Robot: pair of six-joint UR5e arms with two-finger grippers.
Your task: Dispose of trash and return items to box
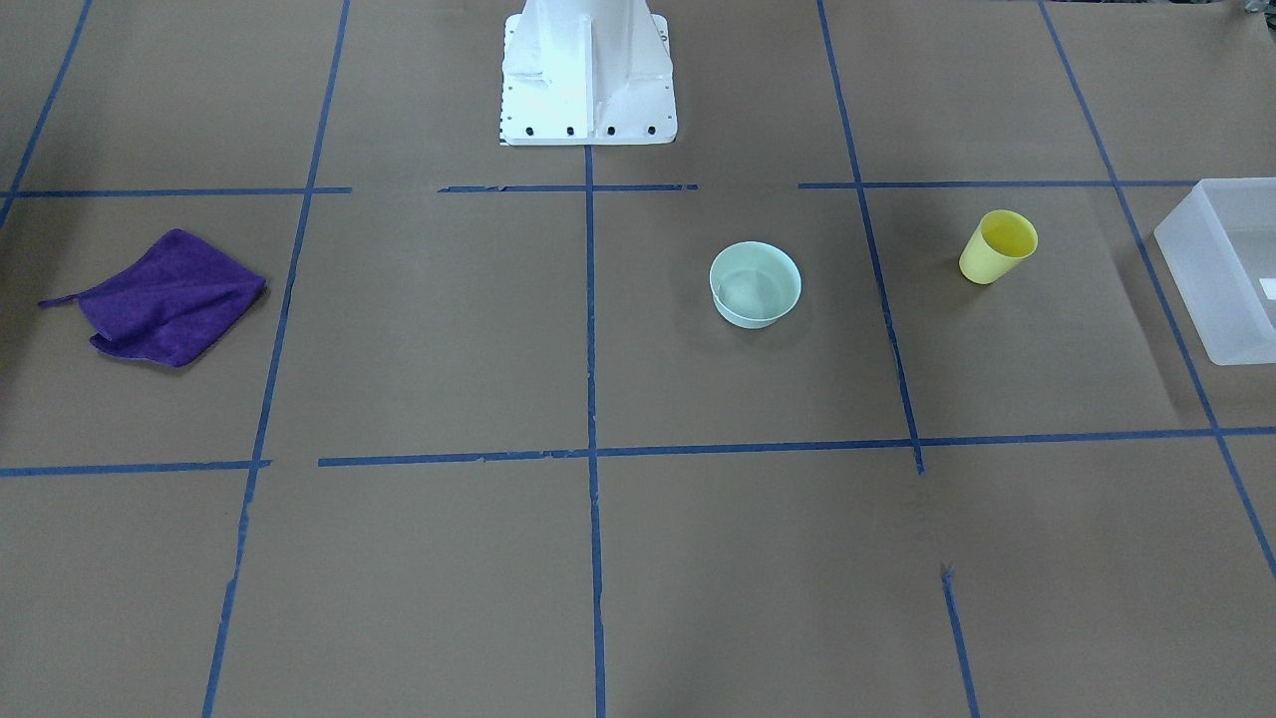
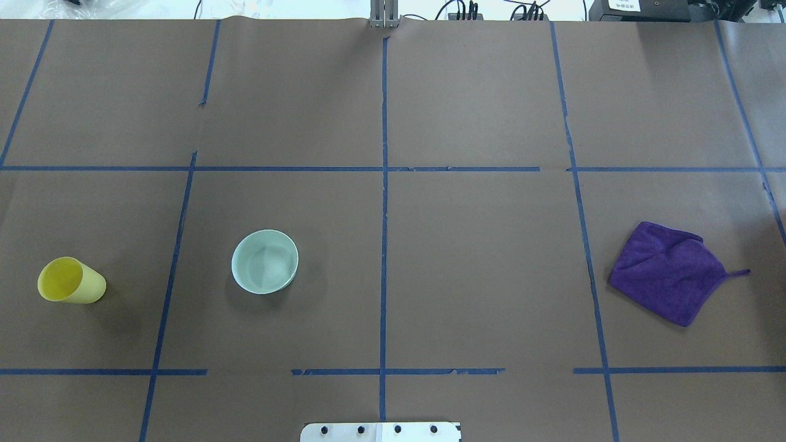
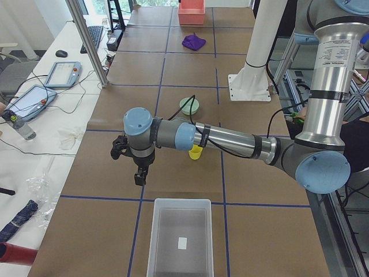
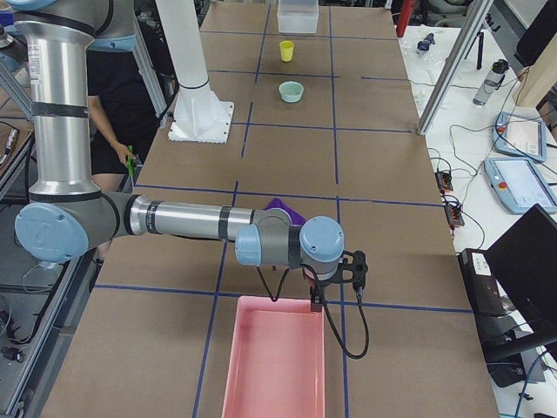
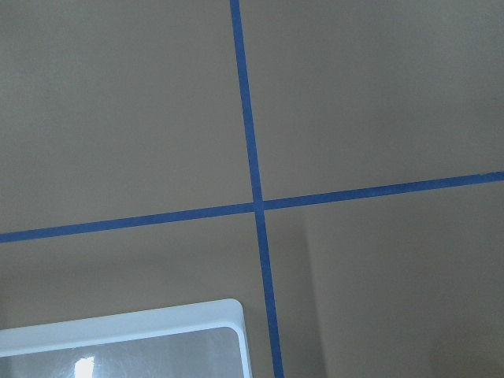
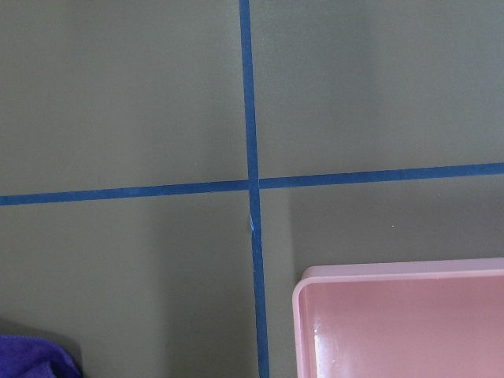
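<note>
Jaws on left gripper (image 3: 139, 175) and right gripper (image 4: 315, 300): wide or narrow, I cannot tell; the left should pinch one wall of the yellow cup (image 1: 997, 246) squarely, bound for the box (image 1: 1201, 284).

On the table (image 2: 466, 258), the bowl (image 2: 264, 262) sits in front of the robot base (image 1: 588, 75), off to the robot's left. Further left of the bowl, well apart, stands the cup (image 2: 70, 281). Beyond the cup, at that table end, is the box (image 1: 1231, 269). Far right of the bowl lies the cloth (image 2: 666, 272), with a second bin (image 4: 277, 357) beyond it.
</note>
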